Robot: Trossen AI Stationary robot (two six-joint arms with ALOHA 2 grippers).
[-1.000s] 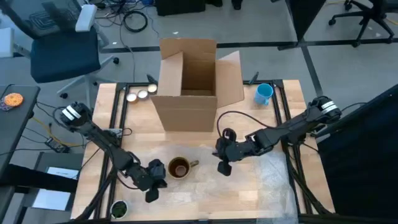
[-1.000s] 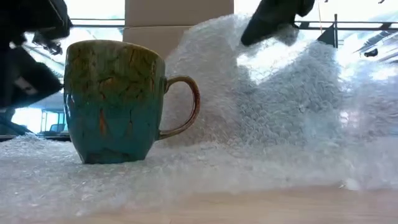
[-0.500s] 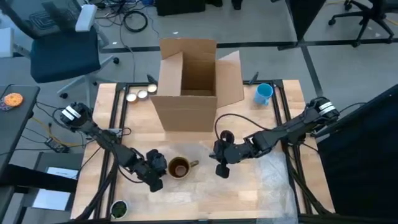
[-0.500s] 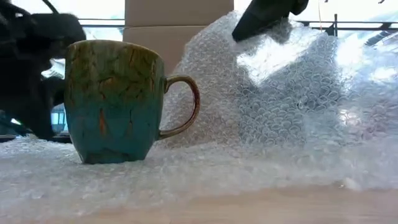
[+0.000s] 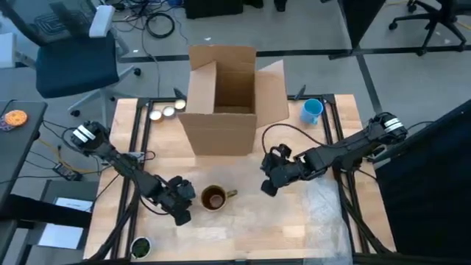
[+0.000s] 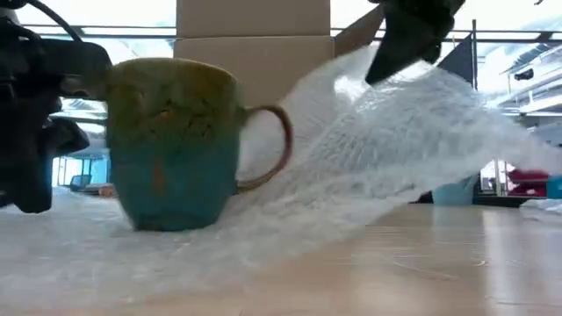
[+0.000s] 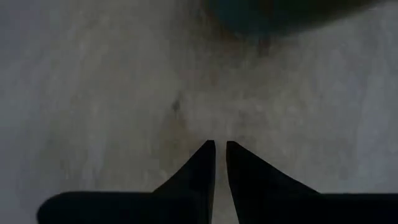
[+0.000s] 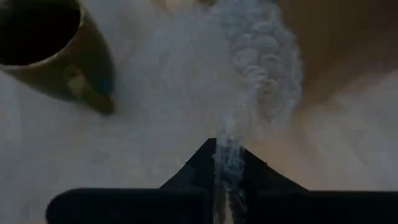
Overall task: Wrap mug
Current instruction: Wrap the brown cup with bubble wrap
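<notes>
A green and teal mug (image 5: pixel 213 197) (image 6: pixel 171 145) stands upright on a sheet of clear bubble wrap (image 5: pixel 243 221) spread over the table's middle. My right gripper (image 5: pixel 269 184) (image 6: pixel 411 39) is to the mug's right, raised above the table and shut on the wrap. From it the wrap (image 6: pixel 395 140) slopes down to the mug's foot. My left gripper (image 5: pixel 181 203) (image 7: pixel 220 147) is just left of the mug, low over the wrap, with its fingers shut. In the right wrist view the mug (image 8: pixel 53 53) is seen from above. My right gripper pinches a bunched fold of the bubble wrap (image 8: pixel 229 146) between its two fingers, coming from above and pointing down at a slant. The held part is lifted clear, and the sheet runs taut down to the table, where the mug stands on it. My left gripper's fingertips (image 7: pixel 208 152) are close over the wrap; whether they touch it I cannot tell.
An open cardboard box (image 5: pixel 223 99) stands at the table's far middle. A blue cup (image 5: pixel 312 110) is at the far right, small round things (image 5: pixel 166 112) at the far left, and a dark round thing (image 5: pixel 140 246) at the near left corner. Bare wood (image 6: pixel 457 254) lies right of the wrap.
My right gripper has gone up and toward the far right with the wrap. The wrap, heaped beside the mug before, is now drawn into a taut slope. My left gripper has moved only slightly, just left of the mug.
</notes>
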